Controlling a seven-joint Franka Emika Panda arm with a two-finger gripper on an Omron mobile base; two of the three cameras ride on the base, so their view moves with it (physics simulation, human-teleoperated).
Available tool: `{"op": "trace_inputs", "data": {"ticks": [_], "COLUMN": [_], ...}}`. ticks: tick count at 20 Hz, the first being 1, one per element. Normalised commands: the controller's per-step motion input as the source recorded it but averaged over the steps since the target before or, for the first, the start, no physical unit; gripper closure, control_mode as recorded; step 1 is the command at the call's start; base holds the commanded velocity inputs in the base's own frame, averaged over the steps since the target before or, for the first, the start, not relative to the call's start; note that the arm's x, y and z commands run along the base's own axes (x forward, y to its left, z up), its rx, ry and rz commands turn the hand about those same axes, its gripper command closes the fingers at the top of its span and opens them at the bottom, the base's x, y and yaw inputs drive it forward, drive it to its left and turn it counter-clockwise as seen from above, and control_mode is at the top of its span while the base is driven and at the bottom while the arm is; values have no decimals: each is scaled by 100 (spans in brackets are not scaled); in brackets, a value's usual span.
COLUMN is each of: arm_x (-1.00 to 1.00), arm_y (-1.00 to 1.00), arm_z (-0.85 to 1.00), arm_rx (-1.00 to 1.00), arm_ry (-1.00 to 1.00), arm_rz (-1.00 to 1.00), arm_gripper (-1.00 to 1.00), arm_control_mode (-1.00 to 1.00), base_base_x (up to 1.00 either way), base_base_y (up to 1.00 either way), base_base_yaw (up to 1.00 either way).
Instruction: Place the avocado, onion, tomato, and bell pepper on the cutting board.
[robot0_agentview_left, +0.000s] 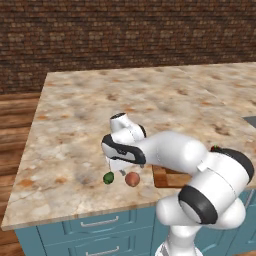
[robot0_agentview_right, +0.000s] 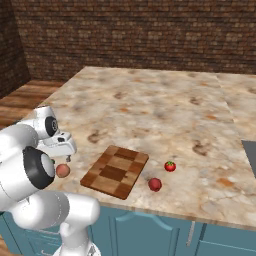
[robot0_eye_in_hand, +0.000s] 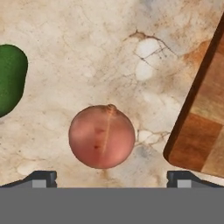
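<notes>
The gripper (robot0_eye_in_hand: 112, 177) hangs spread wide over the onion (robot0_eye_in_hand: 101, 136) on the marble surface (robot0_agentview_left: 75, 110). The avocado (robot0_agentview_left: 108, 178) lies just beside it; the cutting board (robot0_agentview_right: 115, 171) sits opposite, bare. Beyond, a dark red ball (robot0_agentview_right: 155, 184), likely the bell pepper, and the tomato.

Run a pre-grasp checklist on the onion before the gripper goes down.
1. Gripper open: ok, fingertips stand wide at either side.
2. Onion between the fingertips' line: ok, roughly centred, slightly to one side.
3. Avocado apart from the onion: ok, bare counter between them.
4. Cutting board free for placing: ok, nothing lies on it.
5. Board edge clear of the far fingertip: cannot tell, its corner sits close.
</notes>
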Motion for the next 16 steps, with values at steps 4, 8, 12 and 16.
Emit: {"op": "trace_inputs", "data": {"ticks": [4, 8, 12, 16], "arm_x": [5, -9, -12, -2], "arm_y": [0, 0, 0, 0], "arm_z": [-7, -7, -8, -16], "arm_rx": [0, 0, 0, 0], "arm_ry": [0, 0, 0, 0], "arm_rz": [0, -1, -2, -3], "arm_gripper": [-100, -100, -100, -100], "arm_control_mode": [-100, -100, -100, -100], "base_base_x": [0, 0, 0, 0], "base_base_y": [0, 0, 0, 0], "base_base_yaw": [0, 0, 0, 0]}}
